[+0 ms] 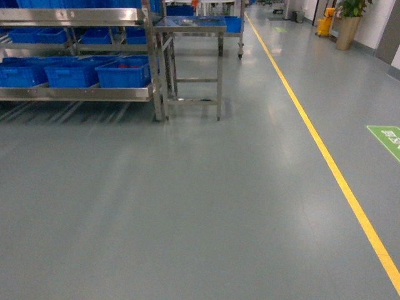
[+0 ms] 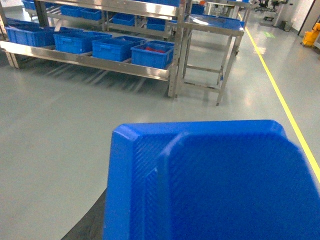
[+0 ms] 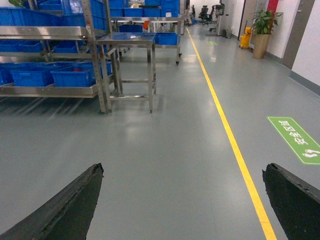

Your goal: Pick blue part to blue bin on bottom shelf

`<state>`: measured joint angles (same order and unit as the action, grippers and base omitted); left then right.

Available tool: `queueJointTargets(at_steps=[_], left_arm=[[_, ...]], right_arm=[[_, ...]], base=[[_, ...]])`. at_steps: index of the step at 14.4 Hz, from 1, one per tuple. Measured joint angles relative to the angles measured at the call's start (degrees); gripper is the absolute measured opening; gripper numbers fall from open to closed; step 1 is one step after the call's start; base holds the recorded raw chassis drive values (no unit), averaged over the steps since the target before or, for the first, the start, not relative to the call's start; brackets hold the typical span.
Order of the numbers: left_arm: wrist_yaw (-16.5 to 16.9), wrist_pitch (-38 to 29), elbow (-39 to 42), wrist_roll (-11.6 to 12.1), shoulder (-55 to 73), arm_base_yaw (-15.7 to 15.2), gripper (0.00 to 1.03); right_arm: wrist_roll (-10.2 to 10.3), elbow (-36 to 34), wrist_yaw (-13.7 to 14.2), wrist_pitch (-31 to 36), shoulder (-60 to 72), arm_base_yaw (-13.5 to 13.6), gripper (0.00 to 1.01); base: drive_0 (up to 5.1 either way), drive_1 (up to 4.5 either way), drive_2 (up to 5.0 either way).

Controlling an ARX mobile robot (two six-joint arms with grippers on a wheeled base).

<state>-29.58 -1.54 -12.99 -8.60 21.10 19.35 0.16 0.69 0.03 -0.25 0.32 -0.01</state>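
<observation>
Head view shows a big grey floor (image 1: 206, 206) with a yellow line (image 1: 325, 156) running up it toward 1 o'clock. At 10 o'clock stands the steel rack (image 1: 75, 94), well apart from the robot. Its bottom shelf (image 1: 75, 93) holds a row of blue bins (image 1: 75, 72). One bin at the right end (image 1: 125, 70) has something red inside. Just beside the rack is a steel worktop (image 1: 190, 25) on thin legs, with a blue tray on top.

The step now looks like driving over to the rack. To do it well, the robot should turn toward 10 o'clock, roll slowly, and stop square to the shelf, clear of the worktop legs.

Left wrist view is filled at 6 o'clock by a big blue part (image 2: 210, 185). It seems to ride on the left arm, but the left end effector is partly hidden under it, so I cannot tell how wide it is, though it most likely grips the part. Keep that arm steady so the part does not slip.

Right end effector (image 3: 182, 200) is wide apart and holds nothing, with a dark finger (image 3: 65, 210) at 7 o'clock and another at 5 o'clock.
</observation>
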Motion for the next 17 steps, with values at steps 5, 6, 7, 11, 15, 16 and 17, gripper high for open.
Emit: queueJointTargets(at_steps=[5,6,7,11,15,16,17], left_arm=[[0.0,0.07,0.0,0.0,0.0,0.0,0.43],[0.0,-0.09,0.0,0.0,0.0,0.0,0.43],[-0.02,0.17,0.0,0.0,0.0,0.0,0.43],[0.0,-0.17,0.0,0.0,-0.02,0.0,0.43],[0.0,0.11,0.0,0.0,0.07,0.0,0.43],[0.0,0.15,0.0,0.0,0.11,0.0,0.43],[-0.02,-0.13,0.0,0.0,-0.02,0.0,0.43]], right_arm=[[0.0,-0.02,-0.02,-0.04,0.0,0.0,0.98],[0.0,-0.02,-0.02,-0.04,0.0,0.0,0.98],[0.0,-0.02,-0.02,0.07,0.0,0.0,0.98],[0.0,-0.02,-0.02,0.11,0.0,0.0,0.98],[0.0,0.0,-0.02,-0.02,0.0,0.0,0.98],[0.0,0.0,-0.02,-0.02,0.0,0.0,0.98],[0.0,-0.02,-0.02,-0.02,0.0,0.0,0.98]], base=[[-0.1,3.95,-4.1],[-0.1,3.96,-4.1],[-0.1,3.98,-4.1],[-0.1,3.95,-4.1],[0.1,4.12,-3.9],[0.0,4.01,-4.0],[-0.1,3.96,-4.1]])
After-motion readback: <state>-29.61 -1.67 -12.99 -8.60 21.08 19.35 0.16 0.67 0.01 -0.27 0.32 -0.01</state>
